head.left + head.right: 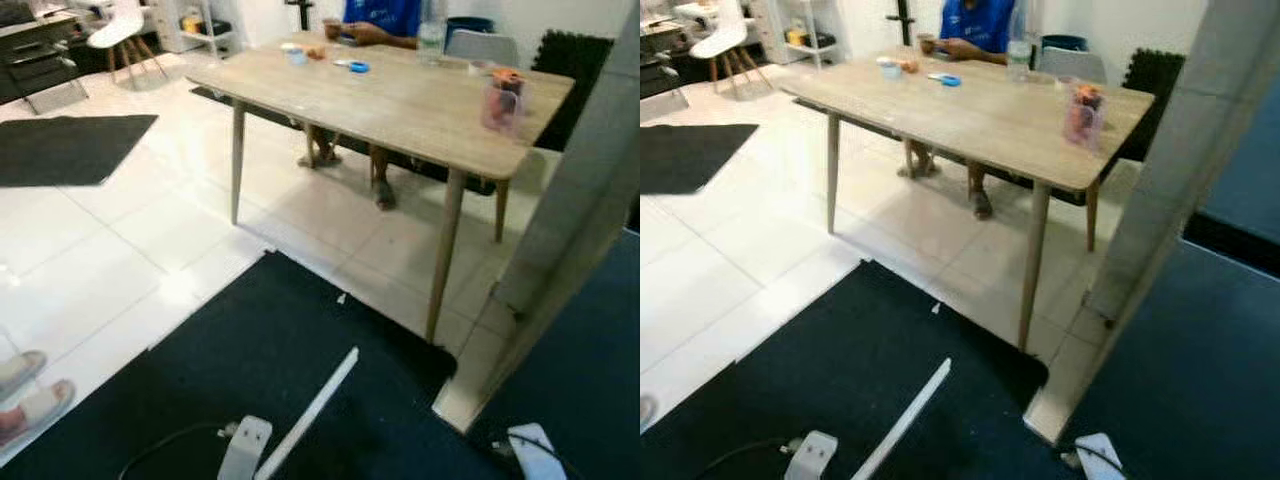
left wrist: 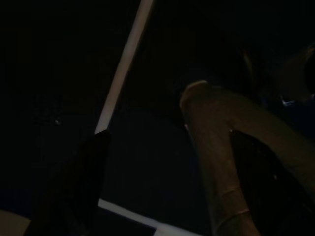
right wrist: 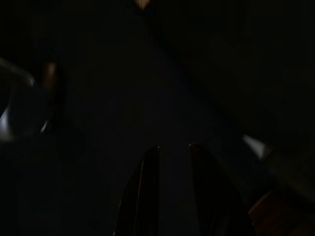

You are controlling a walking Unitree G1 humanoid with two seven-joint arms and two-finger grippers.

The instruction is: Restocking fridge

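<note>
Standing on the dark mat, head camera looking down and forward at the counter in the upper middle; no fridge visible, so my read is a walk toward the stock, nothing picked yet.

Far left edge: a person's sandalled feet at lower left. Risk: a turn that way clips them.

Lower centre: cable and white end of my left arm above the mat, with a white strip lying diagonally beside it. Risk: a foot slips on the strip.

Left gripper hangs low in the dark over the mat; jaws spread, holding nothing. Right gripper is also low and dark, fingers slightly parted, nothing between them.

Middle: mat edge meets white tile just ahead, a likely trip point. Counter leg stands close to that line.

Upper centre: a seated person behind the counter, hands on it. Reaching over there risks contact.

Stock: bottle at the far edge, pink jar near the right corner, both upright. The jar is close to the edge, so a bump could knock it off.

Right: grey panel leaning across the frame narrows the approach; the right arm could scrape it.
</note>
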